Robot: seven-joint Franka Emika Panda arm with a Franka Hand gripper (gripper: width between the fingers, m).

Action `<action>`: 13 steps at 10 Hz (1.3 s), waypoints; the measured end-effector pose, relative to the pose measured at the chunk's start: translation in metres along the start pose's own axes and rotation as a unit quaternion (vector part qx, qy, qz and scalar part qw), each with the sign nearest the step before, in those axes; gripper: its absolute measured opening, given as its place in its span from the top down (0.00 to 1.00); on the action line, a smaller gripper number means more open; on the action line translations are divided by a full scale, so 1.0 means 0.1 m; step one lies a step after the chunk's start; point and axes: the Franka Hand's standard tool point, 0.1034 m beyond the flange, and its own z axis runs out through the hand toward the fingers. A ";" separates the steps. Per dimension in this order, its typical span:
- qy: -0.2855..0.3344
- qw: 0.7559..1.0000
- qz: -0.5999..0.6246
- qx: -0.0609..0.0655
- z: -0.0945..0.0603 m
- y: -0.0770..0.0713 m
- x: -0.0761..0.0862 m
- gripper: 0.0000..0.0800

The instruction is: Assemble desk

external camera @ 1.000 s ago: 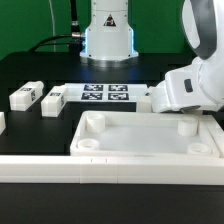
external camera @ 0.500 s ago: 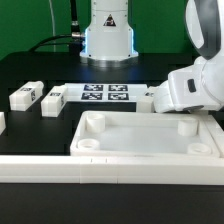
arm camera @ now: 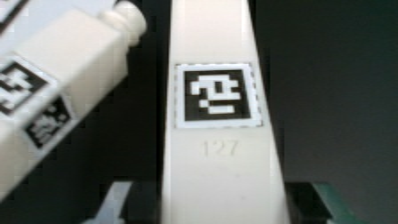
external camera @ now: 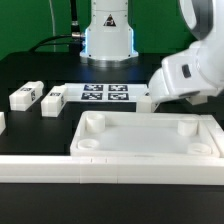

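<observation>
I read the desk top (external camera: 140, 140) at 6 o'clock on the bench (external camera: 30, 70), its visible sockets empty — no leg fitted yet. One loose leg (external camera: 25, 97) and a second leg (external camera: 53, 99) lie at 9 o'clock. At 3 o'clock the end effector (arm camera: 217, 205) straddles a tagged leg (arm camera: 217, 100) — it is clamped.

Arm (external camera: 186, 74) angled downward, wrist tilted, fingers (arm camera: 317, 197) parted

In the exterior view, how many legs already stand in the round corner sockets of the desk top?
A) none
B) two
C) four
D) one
A: the four sockets of the desk top all show empty, while a leg and a second leg lie loose at the exterior view's left of the marker board.
</observation>
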 end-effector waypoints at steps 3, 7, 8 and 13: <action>-0.002 1.000 0.001 0.001 -0.01 0.03 -0.08 0.64; 0.077 0.997 0.005 0.000 -0.18 0.09 0.01 0.64; 0.092 0.996 0.007 -0.002 -0.27 0.11 -0.07 0.64; 0.240 0.971 0.019 -0.003 -0.67 0.17 -0.12 0.64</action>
